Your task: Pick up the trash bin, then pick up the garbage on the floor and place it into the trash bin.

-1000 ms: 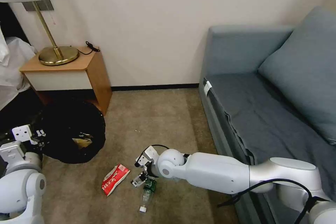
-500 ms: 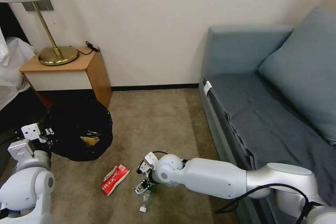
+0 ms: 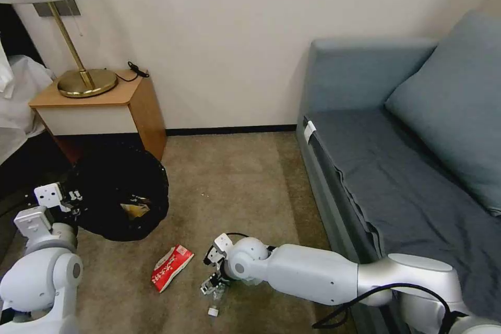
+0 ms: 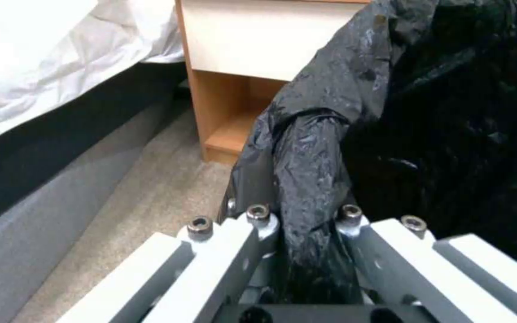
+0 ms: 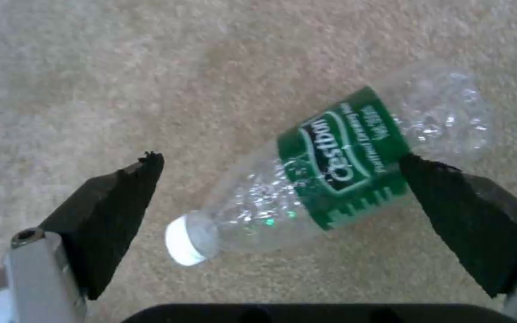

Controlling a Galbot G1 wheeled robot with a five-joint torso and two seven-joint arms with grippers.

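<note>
Your right gripper (image 5: pixel 282 197) reaches low over the carpet, fingers spread around the lying clear bottle (image 5: pixel 330 166); your left gripper (image 4: pixel 300 224) clamps the trash bin (image 3: pixel 122 193)'s bag rim beside the nightstand (image 3: pixel 104 109).

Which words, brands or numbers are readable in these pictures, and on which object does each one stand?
"Cestbon": white brand name on the green label of the clear bottle lying on the carpet between the open jaws of the right gripper.
Smaller white line beside the brand name on that label: too blurred to read.
Print on the red-and-white packet: too small to read.
</note>
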